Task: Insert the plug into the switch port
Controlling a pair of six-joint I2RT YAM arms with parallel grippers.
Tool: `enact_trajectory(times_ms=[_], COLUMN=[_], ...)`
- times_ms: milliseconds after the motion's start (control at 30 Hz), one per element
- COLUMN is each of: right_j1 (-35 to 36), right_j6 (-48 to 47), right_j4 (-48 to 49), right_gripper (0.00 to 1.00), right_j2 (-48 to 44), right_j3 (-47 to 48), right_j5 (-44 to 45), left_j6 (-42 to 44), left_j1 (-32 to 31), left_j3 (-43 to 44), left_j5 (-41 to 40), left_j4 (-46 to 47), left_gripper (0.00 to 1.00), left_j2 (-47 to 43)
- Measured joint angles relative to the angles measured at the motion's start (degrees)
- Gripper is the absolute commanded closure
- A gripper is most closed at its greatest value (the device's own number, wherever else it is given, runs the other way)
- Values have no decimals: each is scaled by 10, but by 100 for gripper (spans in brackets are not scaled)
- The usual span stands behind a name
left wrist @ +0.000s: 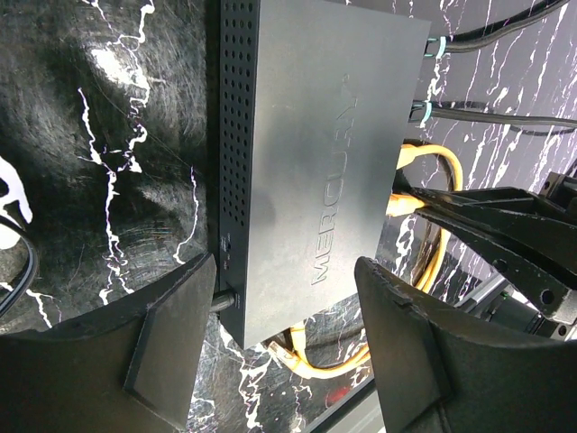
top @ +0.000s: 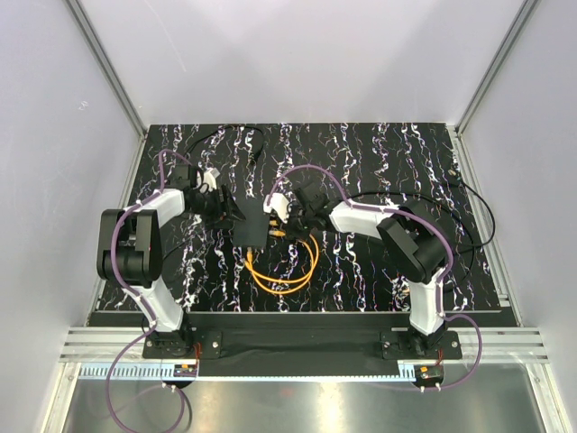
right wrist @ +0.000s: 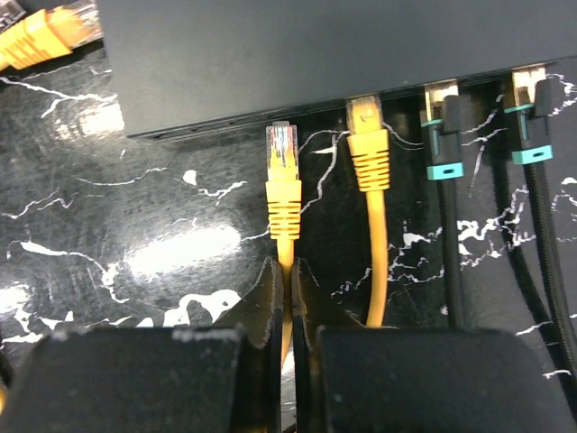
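Across the black, white-veined tabletop [top: 361, 153], everything is gathering at the middle, where your two arms are meeting over the work. The switch [top: 251, 227], a flat matte-black box, is lying flat there. Your left gripper [left wrist: 284, 271] is at its left long side, with its fingers [left wrist: 171, 334] standing wide apart. Whether they are pressing on it, the wrist view is not showing.

Just in front of the switch, the orange cable [top: 287, 271] is lying in loose loops on the tabletop. Your right gripper [right wrist: 290, 280] is holding one run of it, its fingers [right wrist: 270, 298] pinched closed on the cable a little behind the strain-relief boot.

Two black cables [right wrist: 446, 225] with teal clips and a second orange connector [right wrist: 365, 122] are sitting against the same narrow edge. That second connector is looking seated, or nearly so.

The plug [right wrist: 282, 149] is pointing squarely at that edge with its clear tip fully showing. It is lying just short of the box, apart from it, and beside the seated orange connector. The switch port [right wrist: 282, 115] itself is hiding under the lip of the edge, so you are not seeing its opening.

You are well along, I judge: the cable is grasped and the plug is lined up. The insertion itself is waiting to be done, a short straight push forward until the tip is disappearing into the port.
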Motion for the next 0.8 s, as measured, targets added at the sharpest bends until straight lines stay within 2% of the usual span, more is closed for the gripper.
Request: enact_trajectory(times_ms=[800], right_j1=[0], right_j6=[6], right_j4=[4], right_gripper=[100], right_j2=[10], right_j3=[12], right_j5=[6], left_j6=[10], left_j1=[-12], left_j3=[31], left_j5=[0], left_j4=[-13], left_gripper=[32], left_j2=[27])
